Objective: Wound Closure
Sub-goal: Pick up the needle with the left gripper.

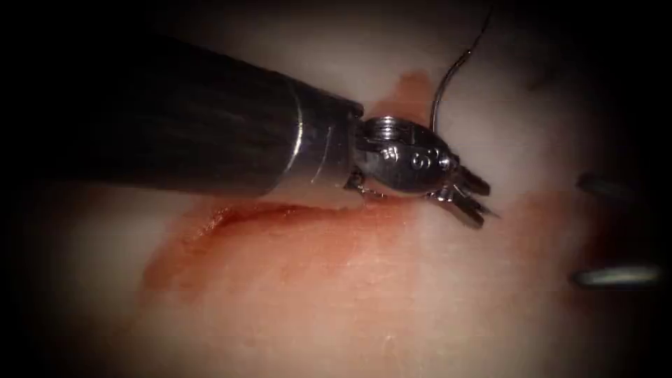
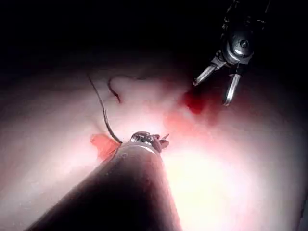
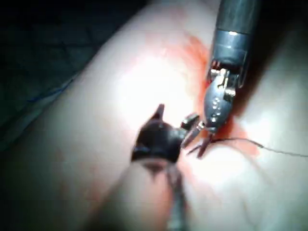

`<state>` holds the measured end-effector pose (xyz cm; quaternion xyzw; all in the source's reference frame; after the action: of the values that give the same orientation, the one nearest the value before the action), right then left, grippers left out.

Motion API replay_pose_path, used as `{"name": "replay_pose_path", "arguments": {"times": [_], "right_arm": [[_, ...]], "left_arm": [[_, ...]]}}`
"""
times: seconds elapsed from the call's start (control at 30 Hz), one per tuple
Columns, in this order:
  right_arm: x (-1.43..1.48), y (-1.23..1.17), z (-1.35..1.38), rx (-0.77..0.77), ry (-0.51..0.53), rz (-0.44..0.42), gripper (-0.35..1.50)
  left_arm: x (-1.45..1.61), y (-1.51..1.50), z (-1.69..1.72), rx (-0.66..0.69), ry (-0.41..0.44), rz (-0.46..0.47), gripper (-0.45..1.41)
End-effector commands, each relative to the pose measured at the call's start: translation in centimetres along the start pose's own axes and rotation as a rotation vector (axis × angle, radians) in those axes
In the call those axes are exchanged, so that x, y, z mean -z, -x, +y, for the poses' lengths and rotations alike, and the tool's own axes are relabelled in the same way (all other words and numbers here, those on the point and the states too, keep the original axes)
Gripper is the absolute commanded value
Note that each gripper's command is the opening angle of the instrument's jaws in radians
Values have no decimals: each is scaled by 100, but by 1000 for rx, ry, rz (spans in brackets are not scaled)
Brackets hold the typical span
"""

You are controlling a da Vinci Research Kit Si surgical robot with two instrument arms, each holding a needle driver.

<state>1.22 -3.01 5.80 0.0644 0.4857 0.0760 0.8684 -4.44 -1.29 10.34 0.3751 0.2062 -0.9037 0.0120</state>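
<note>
The left tool [image 1: 479, 201] comes in from the left along the cut [image 1: 238, 215] in the tissue [image 1: 364, 301]. Its jaws are slightly apart at the cut's right end and grip the curved needle near its tip. A thin point shows beside the lower jaw. The curved needle [image 1: 437, 98] rises behind that tool's wrist, with its middle hidden by the tool. Thread [image 1: 483, 31] runs on from its upper end. The right tool [image 1: 612, 231] waits at the right edge with its jaws wide open and empty. The left wrist view shows the right tool [image 2: 217, 86] open above red fluid [image 2: 195, 103].
Red fluid stains the tissue around the cut [image 1: 210, 245] and beside the needle [image 1: 409, 91]. In the right wrist view the left tool [image 3: 198, 139] is just beyond my right tool's dark wrist [image 3: 159, 137], and the thread [image 3: 284, 151] trails away across the tissue.
</note>
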Motion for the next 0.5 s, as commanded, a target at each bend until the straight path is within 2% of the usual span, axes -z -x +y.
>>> {"name": "replay_pose_path", "arguments": {"times": [0.03, 0.07, 0.23, 0.33, 0.5], "right_arm": [[-8, 2, -6, -1, -2, 2, 76], [-7, 2, -6, -1, -2, 2, 76], [-8, 2, -6, -1, -2, 2, 74], [-8, 2, -6, -1, -2, 1, 74], [-12, 0, -4, -33, 1, -1, 71]], "left_arm": [[-5, -1, -5, 1, -29, -20, -27], [0, -2, -8, 3, -47, -23, -45], [19, -7, -9, 7, -80, -12, -45], [45, -12, -2, 15, -97, 32, -45], [84, -9, 38, -97, -92, 119, -45]]}}
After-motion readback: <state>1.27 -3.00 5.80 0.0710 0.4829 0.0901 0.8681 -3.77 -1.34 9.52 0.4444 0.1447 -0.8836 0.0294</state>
